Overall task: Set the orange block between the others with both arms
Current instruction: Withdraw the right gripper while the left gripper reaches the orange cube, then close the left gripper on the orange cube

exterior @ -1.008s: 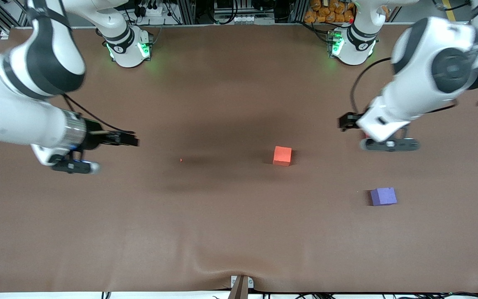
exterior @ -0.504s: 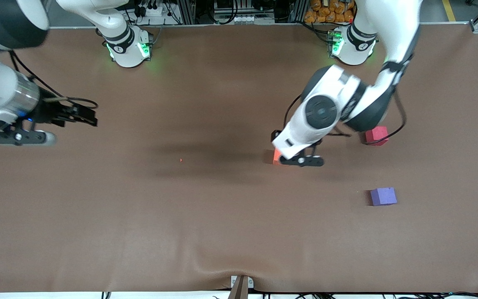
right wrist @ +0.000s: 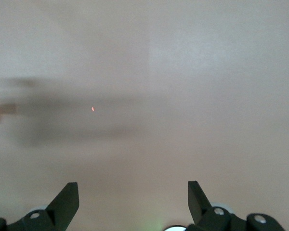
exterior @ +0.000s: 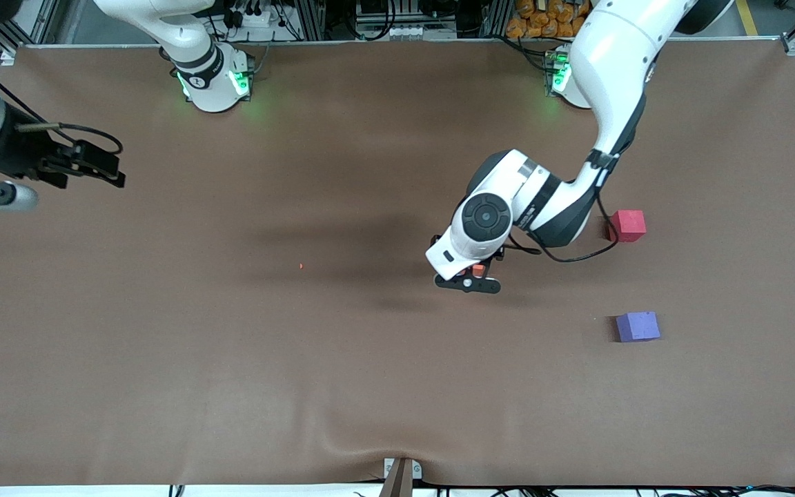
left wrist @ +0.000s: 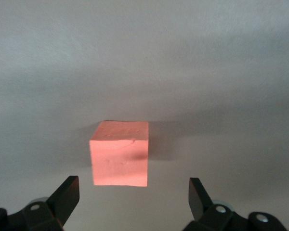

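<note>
orange block (left wrist: 119, 154): matte foam cube, under open left tool (left wrist: 130, 202).

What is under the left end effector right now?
The orange block sits on the table below the open left end effector, not gripped. From the front, the arm covers most of it.

Cubes counted: three in all. One orange (left wrist: 119, 154), one red (exterior: 627, 226), one purple (exterior: 638, 326), all on the bench (exterior: 342, 373). Arms: two, each with one claw, left (left wrist: 133, 195) and right (right wrist: 133, 195); two fingers apiece, spread apart. Lit green bases: two. One tiny red speck (exterior: 301, 266) seen on the bench.
</note>
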{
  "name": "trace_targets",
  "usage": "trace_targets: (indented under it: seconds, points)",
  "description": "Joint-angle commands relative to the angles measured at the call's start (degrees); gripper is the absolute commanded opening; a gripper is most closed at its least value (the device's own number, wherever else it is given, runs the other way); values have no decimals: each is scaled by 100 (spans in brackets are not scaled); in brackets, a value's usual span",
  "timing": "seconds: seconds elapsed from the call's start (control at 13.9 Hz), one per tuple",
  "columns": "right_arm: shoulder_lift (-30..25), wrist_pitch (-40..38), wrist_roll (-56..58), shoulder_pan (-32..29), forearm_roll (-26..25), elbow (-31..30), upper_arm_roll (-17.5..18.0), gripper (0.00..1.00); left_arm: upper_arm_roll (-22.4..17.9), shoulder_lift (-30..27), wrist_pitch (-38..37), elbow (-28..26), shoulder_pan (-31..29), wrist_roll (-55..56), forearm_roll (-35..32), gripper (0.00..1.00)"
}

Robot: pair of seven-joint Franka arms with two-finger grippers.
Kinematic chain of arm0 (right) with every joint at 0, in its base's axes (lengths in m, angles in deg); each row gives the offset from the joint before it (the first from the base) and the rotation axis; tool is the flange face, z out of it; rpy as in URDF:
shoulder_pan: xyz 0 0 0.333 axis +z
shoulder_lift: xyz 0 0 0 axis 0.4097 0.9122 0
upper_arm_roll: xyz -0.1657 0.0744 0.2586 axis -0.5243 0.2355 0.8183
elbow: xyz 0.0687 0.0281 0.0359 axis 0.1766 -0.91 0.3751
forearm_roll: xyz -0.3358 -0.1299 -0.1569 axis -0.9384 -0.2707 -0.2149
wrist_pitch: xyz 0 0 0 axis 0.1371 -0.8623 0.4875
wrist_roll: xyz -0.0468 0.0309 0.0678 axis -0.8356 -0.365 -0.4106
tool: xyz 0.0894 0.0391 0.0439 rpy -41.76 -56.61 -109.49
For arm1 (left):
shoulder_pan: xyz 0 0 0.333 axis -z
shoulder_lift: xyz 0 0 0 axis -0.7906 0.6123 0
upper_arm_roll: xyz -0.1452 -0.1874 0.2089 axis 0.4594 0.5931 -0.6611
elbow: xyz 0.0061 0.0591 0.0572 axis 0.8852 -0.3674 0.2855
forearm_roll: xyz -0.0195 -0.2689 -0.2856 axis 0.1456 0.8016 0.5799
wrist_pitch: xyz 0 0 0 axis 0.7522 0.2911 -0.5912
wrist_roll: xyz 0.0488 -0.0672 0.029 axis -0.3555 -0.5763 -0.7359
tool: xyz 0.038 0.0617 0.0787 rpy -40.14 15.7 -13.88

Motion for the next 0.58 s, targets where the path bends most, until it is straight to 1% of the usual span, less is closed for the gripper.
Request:
trace_targets:
  seconds: [0.0,0.07,0.29,0.5]
  points:
    - [-165,-134,632,-294,-188,-7,86,100,-28,123,39,-35,61,88,-360,100]
    - [-183,-143,782,-348,-197,-7,60,100,-28,123,57,-131,43,88,-370,100]
    - [-166,-126,1283,-304,-206,-42,-379,100,-37,132,144,-299,-1,106,-361,100]
    - [-166,-126,1337,-339,-232,-69,-424,100,-46,202,294,-396,-10,229,-361,97]
